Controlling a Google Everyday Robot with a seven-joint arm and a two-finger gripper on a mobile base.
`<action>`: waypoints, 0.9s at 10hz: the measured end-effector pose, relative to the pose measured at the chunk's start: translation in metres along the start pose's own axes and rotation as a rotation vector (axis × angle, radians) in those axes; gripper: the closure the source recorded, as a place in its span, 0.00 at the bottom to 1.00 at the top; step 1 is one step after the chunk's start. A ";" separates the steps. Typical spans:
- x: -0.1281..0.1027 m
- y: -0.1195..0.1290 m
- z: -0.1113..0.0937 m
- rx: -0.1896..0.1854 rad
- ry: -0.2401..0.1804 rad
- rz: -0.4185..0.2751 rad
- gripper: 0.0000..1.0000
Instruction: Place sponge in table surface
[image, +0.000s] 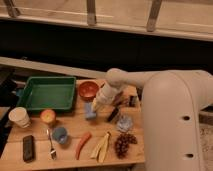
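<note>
Where hand (94, 106) meets sponge (90, 113), it's above table surface (70, 122).

One gripper (95, 106) is seen, low over the table surface (70, 127), with one sponge (90, 113) just under it. Counted around it are one green tray (47, 93), one red bowl (88, 90), one paper cup (19, 117), one orange (48, 116), one blue cup (60, 134), one carrot (82, 144), one banana (102, 146), one bunch of grapes (124, 144), one fork (51, 145) and one black phone (28, 148).
</note>
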 end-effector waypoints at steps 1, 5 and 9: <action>-0.001 0.001 0.010 -0.018 0.010 0.007 0.71; -0.005 -0.003 0.032 -0.043 0.014 0.046 0.31; -0.007 -0.005 0.033 -0.049 -0.006 0.070 0.20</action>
